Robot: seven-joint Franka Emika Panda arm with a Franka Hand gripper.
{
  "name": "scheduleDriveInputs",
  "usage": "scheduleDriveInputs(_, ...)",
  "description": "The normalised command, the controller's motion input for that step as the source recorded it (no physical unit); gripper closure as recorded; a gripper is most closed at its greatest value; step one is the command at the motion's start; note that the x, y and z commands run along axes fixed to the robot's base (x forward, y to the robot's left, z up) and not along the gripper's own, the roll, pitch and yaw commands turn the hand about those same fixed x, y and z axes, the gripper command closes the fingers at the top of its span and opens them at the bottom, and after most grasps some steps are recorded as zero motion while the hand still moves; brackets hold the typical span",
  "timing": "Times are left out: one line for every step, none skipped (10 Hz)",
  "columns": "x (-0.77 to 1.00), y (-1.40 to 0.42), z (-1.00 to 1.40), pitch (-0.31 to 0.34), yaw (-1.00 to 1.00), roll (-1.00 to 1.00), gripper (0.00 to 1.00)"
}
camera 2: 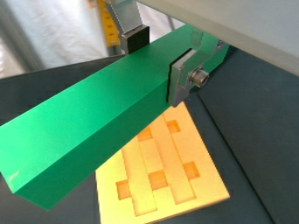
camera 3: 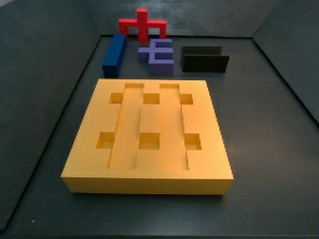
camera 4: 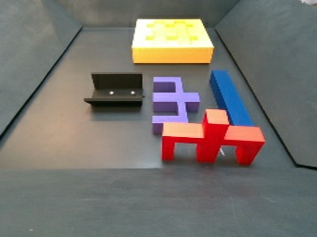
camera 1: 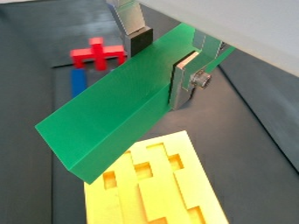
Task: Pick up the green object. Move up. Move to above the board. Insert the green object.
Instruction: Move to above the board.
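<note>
Count: one green object [camera 2: 100, 122], one board [camera 3: 147, 135], one blue bar [camera 4: 231, 98], one purple piece [camera 4: 175, 99], one red piece [camera 4: 212, 137], one fixture [camera 4: 115, 91].
Gripper: the gripper [camera 2: 158, 59] shows only in the wrist views, up in the air over the dark floor [camera 3: 268, 121]; neither side view catches it or the arm.
Jaws: clamped on the green object across its width, one silver finger [camera 1: 186, 79] flat against one long face, the dark pad [camera 1: 142, 40] of the opposite finger on the other side; they are apart just by the bar's thickness.
Green object: held off the floor, sticking out lengthwise from the jaws, with its free end out past the board's edge in both wrist views.
Board: lies flat on the floor, alone at one end of the work area, well apart from the loose pieces; lengthwise grooves and six square holes.
Board holes: all six are empty in a side view, shaded yellow inside.
Blue bar: flat on the floor, just beside the purple piece, with one end next to the red piece.
Purple piece: between the blue bar and the fixture.
Red piece: past the purple piece, on the side farthest from the board.
Fixture: upright on its base plate, near the purple piece, nothing resting in it.
</note>
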Motion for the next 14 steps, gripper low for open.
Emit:
scheduleDriveInputs(0.06, -0.09, 0.04, 0.076, 1.0, 0.05, 1.0)
scheduleDriveInputs(0.04, -0.08, 0.04, 0.081, 1.0, 0.06, 1.0)
scheduleDriveInputs(0.04, -0.06, 0.03, 0.088, 1.0, 0.06, 1.0)
scheduleDriveInputs(0.05, -0.04, 0.03, 0.097, 1.0, 0.06, 1.0)
scheduleDriveInputs(0.05, -0.04, 0.03, 0.11, 1.0, 0.07, 1.0)
scheduleDriveInputs(0.05, -0.03, 0.03, 0.122, 1.0, 0.08, 1.0)
scheduleDriveInputs(0.05, -0.03, 0.03, 0.136, 1.0, 0.09, 1.0)
scheduleDriveInputs(0.05, -0.03, 0.03, 0.154, 1.0, 0.1, 1.0)
scheduleDriveInputs(0.06, -0.03, 0.03, 0.185, 1.0, 0.13, 1.0)
scheduleDriveInputs(0.07, -0.03, 0.03, 0.217, 1.0, 0.15, 1.0)
scheduleDriveInputs(0.07, -0.03, 0.03, 0.244, 1.0, 0.17, 1.0)
scheduleDriveInputs(0.09, -0.04, 0.02, 0.23, 0.66, 0.18, 1.0)
scheduleDriveInputs(0.09, -0.04, 0.02, 0.212, 0.51, 0.18, 1.0)
scheduleDriveInputs(0.1, -0.04, 0.02, 0.18, 0.27, 0.17, 1.0)
